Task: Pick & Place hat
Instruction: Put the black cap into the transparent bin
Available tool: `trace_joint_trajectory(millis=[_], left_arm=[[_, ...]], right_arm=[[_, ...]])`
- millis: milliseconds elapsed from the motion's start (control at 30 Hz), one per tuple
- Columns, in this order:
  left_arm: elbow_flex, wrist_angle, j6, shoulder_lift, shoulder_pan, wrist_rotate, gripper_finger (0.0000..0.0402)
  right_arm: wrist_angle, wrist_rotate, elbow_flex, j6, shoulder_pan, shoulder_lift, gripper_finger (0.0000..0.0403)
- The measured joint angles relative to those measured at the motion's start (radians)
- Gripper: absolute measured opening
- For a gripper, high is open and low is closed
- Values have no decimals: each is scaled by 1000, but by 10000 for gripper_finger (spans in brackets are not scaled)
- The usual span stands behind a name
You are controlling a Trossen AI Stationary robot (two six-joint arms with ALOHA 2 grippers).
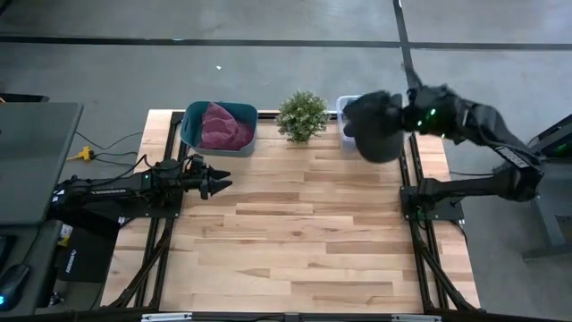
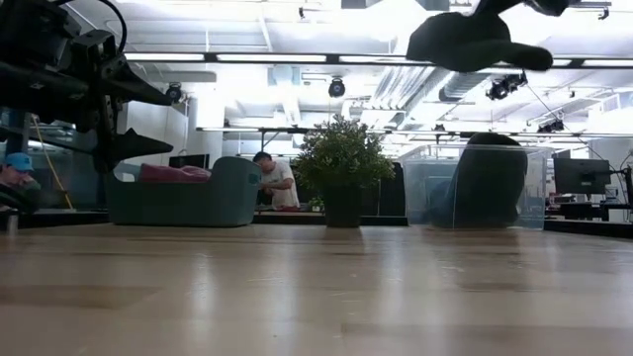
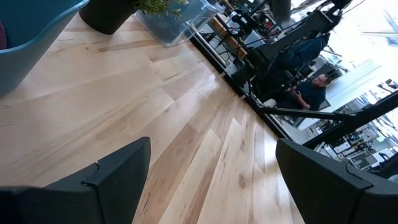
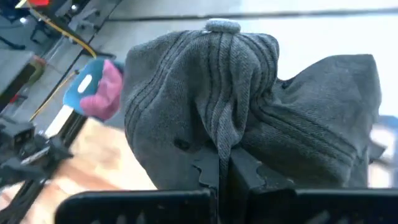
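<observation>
- The left pincer (image 1: 217, 182) hangs above the tabletop (image 1: 295, 241) near its left edge, just in front of the teal bin. Its two dark fingers (image 3: 115, 171) stand well apart, open, with nothing between them; only bare wood shows in the gap in the left wrist view.
- In the low view the same left pincer (image 2: 148, 121) shows at the upper left, raised off the wood, its pointed tips aimed toward the middle of the tabletop.
- The teal bin (image 1: 192, 134) sits at the back left of the tabletop and holds a heap of pink-red cloth (image 1: 223, 128). In the low view the cloth (image 2: 168, 173) just crests the bin's rim.
- A small potted plant (image 1: 301, 116) stands at the back middle, between the teal bin and the clear bin, apart from both.
- A clear plastic bin (image 1: 343, 105) stands at the back right; through its wall in the low view a dark rounded shape (image 2: 487, 183) shows inside, but what it is cannot be told.
- The dark grey hat (image 1: 375, 125) is held in the air above the clear bin and the tabletop's right rear corner, well clear of the wood.
- The right pincer (image 4: 219, 163) is clamped on the hat's fabric, which bunches into folds where the fingers pinch it; the button on the crown (image 4: 222, 25) points away from the wrist.
- People sit at desks in the room behind the tabletop.
</observation>
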Motion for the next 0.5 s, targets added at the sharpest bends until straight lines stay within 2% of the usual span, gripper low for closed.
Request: trace_joint_trajectory(millis=[200, 500], left_arm=[[0, 0, 0, 0, 0, 0, 337], [0, 0, 0, 0, 0, 0, 337]], right_arm=[[-95, -72, 176, -137, -169, 89, 0], [-223, -229, 338, -170, -364, 297, 0]])
